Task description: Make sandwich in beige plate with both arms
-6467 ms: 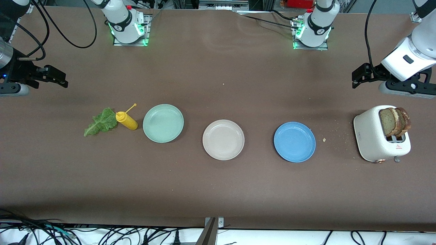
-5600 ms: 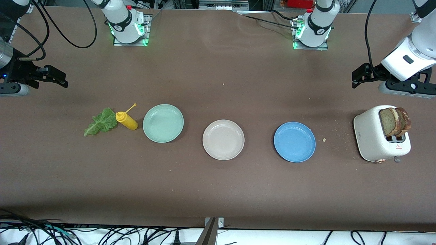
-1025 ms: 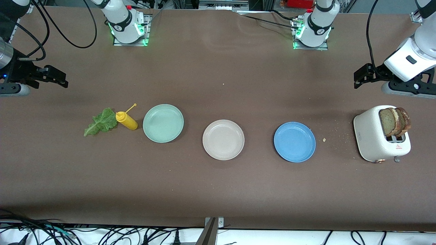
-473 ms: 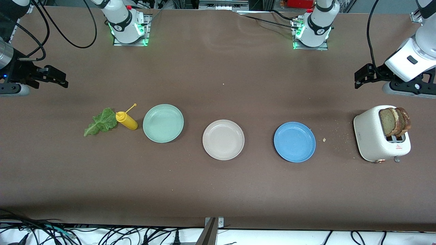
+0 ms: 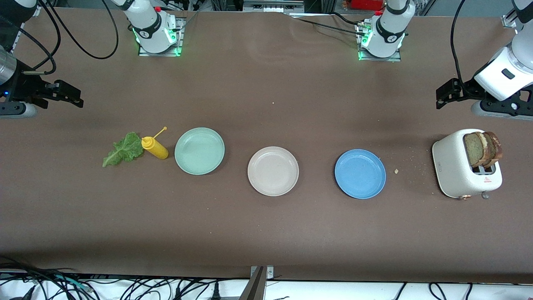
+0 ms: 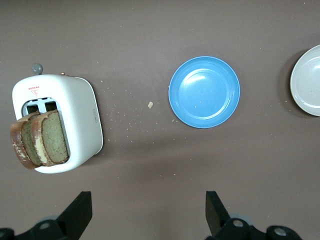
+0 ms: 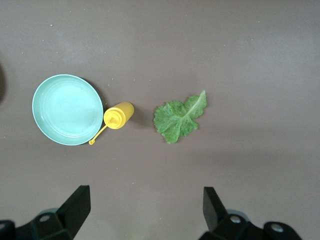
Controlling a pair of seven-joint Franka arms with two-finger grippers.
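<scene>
The beige plate (image 5: 273, 171) lies bare at the table's middle, and its edge shows in the left wrist view (image 6: 307, 80). The sandwich's parts are apart. Two brown-crusted bread slices (image 5: 482, 148) (image 6: 40, 140) stand in the toaster at the left arm's end. A green lettuce leaf (image 5: 123, 148) (image 7: 179, 116) lies flat at the right arm's end. My left gripper (image 5: 445, 91) (image 6: 148, 210) hangs open and empty over bare table beside the toaster. My right gripper (image 5: 68, 95) (image 7: 146, 205) waits open and empty over bare table beside the leaf.
A mint-green plate (image 5: 199, 150) and a blue plate (image 5: 360, 173) flank the beige one. A yellow squeeze bottle (image 5: 155, 148) lies between the leaf and the mint-green plate. The white toaster (image 5: 458, 168) has crumbs (image 5: 396, 171) scattered beside it.
My left arm has drifted slightly toward its own end of the table. The right arm and everything on the table have stayed put.
</scene>
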